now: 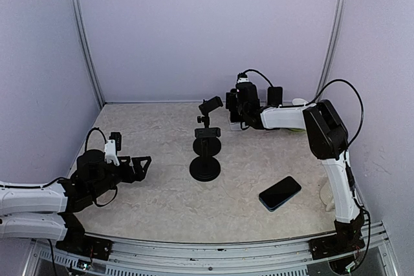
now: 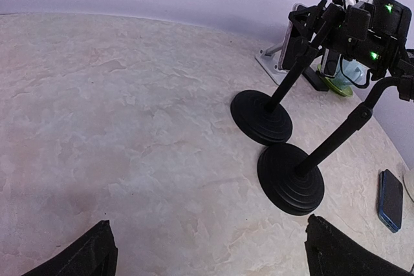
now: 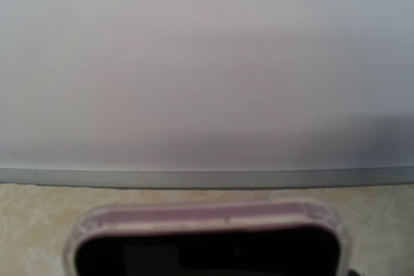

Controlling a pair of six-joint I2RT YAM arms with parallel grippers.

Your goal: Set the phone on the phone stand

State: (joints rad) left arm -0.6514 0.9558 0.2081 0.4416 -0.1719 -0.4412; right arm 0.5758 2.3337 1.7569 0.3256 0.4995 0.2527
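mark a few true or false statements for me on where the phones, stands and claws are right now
1. A dark phone lies flat on the table. True.
2. The left claw is shut on a phone. False: it is open and empty.
3. Two black stands with round bases, the near stand and the far stand, are upright. True.
4. The right claw hangs over the dark phone. False: it is at the back of the table, beyond the stands.
5. The right wrist view shows only wall. False: the top of a cased phone sits at its bottom edge.
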